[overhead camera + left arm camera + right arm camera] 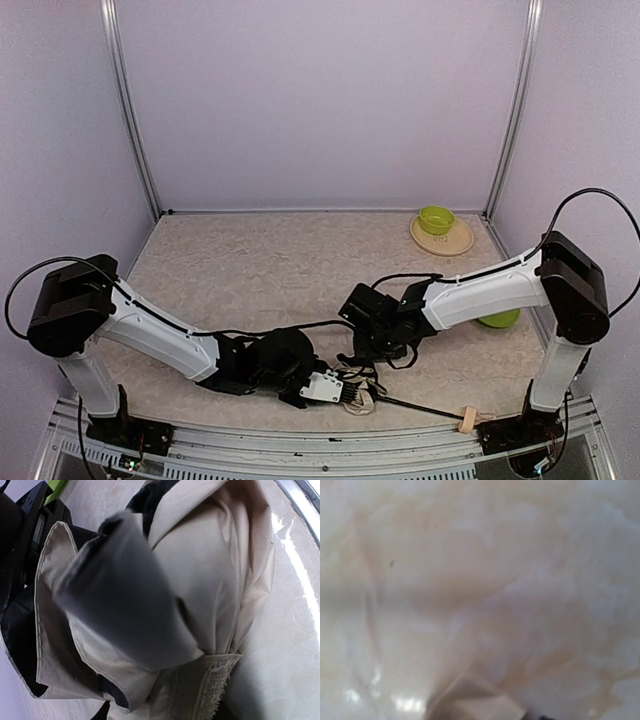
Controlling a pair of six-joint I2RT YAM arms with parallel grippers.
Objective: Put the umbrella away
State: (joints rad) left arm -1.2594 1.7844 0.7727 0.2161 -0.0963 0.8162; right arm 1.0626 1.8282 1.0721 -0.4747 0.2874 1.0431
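Note:
The umbrella [357, 398] lies folded near the table's front edge, a small cream and black bundle. Its thin black shaft [420, 408] runs right to the beige handle [466, 420]. My left gripper [335, 392] is at the bundle's left end. In the left wrist view bunched cream fabric with black lining [200, 565] and a fuzzy fastening strap [215, 690] fill the frame and hide the fingers. My right gripper [372, 355] points down just above the bundle. The right wrist view is mostly blurred table top [485, 580], so its jaws do not show.
A green bowl [436, 220] sits on a beige plate [450, 243] at the back right. A second green bowl [500, 319] peeks from under the right arm. A metal rail [300, 440] borders the near edge; walls enclose the other sides.

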